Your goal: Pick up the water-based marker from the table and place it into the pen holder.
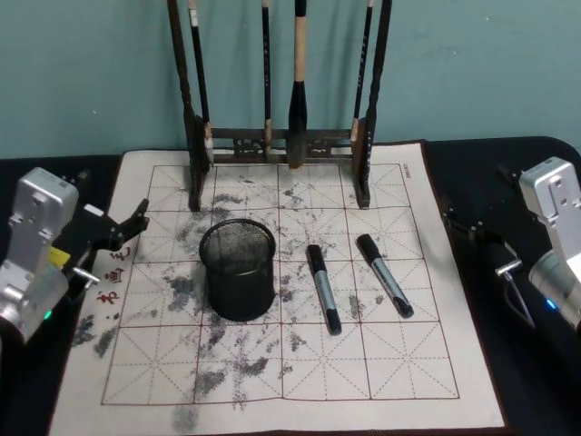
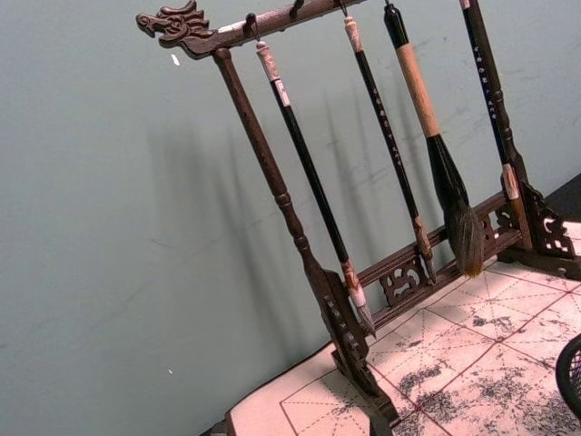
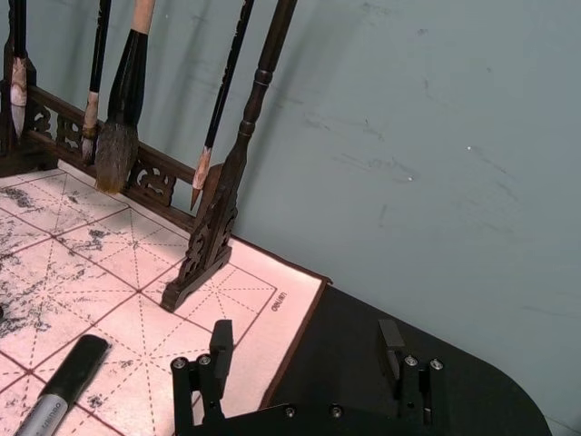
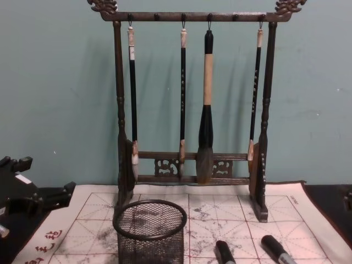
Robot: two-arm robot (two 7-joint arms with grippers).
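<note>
Worktop (image 1: 408,381): gridded mat, ink-smudged. Holder (image 1: 238,272): upright, mid-mat, before rack (image 1: 245,143). Left marker (image 1: 322,288), right marker (image 1: 384,274): flat, right of holder, apart. Left hand (image 1: 134,229): mat's left edge, seemingly released. Right hand (image 3: 306,338): right edge, released.

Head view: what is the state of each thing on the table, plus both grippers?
pen holder: upright on the table, no marker inside.
left marker: lying flat, right of the holder, untouched.
right marker: lying flat, apart from the other.
brush rack: upright, four brushes hanging.
left gripper: open, empty, at the table's left edge.
right gripper: open, empty, at the right edge.
</note>
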